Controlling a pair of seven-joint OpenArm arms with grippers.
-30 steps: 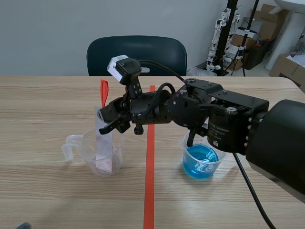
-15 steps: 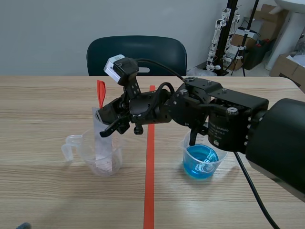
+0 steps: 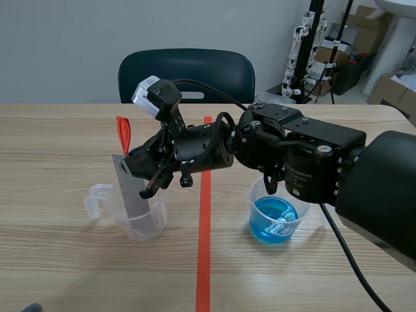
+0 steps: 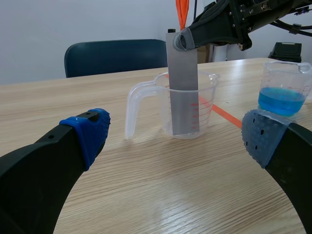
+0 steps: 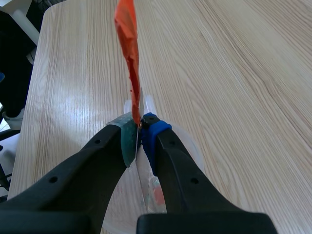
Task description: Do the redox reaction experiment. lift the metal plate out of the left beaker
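My right gripper (image 5: 140,131) pinches the plate (image 4: 183,83) near its top; the right wrist view shows the pads tight on it. The left wrist view shows the plate's lower half inside the clear beaker (image 4: 161,107), and my left gripper (image 4: 178,134) wide apart, empty. Count: two beakers, one with blue liquid (image 4: 285,92); one plate; one orange tag (image 5: 127,58).

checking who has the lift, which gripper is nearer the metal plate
Right. The right gripper is shut on the plate's top, just below its orange tag. The left gripper is open, short of the beaker, touching nothing.

metal plate (image 3: 134,198) partly hidden by right tool (image 3: 132,165), right arm (image 3: 370,188) cropped
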